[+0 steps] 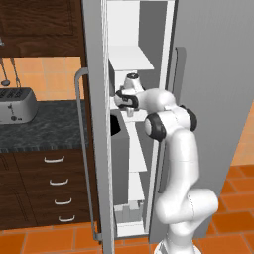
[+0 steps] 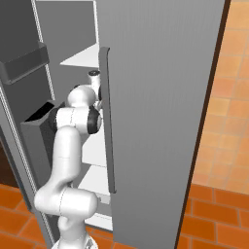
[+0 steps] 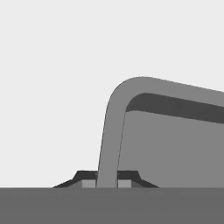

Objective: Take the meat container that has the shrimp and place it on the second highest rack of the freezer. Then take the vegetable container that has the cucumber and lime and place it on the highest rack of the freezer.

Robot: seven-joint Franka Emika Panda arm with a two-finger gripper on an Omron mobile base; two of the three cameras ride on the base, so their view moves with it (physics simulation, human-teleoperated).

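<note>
Inside open freezer (image 1: 159,59), gripper (image 3: 107,183) clenched on rim of grey container (image 3: 175,144), sitting on white shelf (image 3: 57,87).

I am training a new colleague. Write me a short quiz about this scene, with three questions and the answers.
1. True or false: the door of the freezer is closed.
2. In the hand view, what is the gripper shut on? A) a drawer handle B) the rim of a grey container C) a spoon
3. Fill in: on the dark counter left of the freezer stands a ____.
Key: 1 false; 2 B; 3 toaster.
</note>
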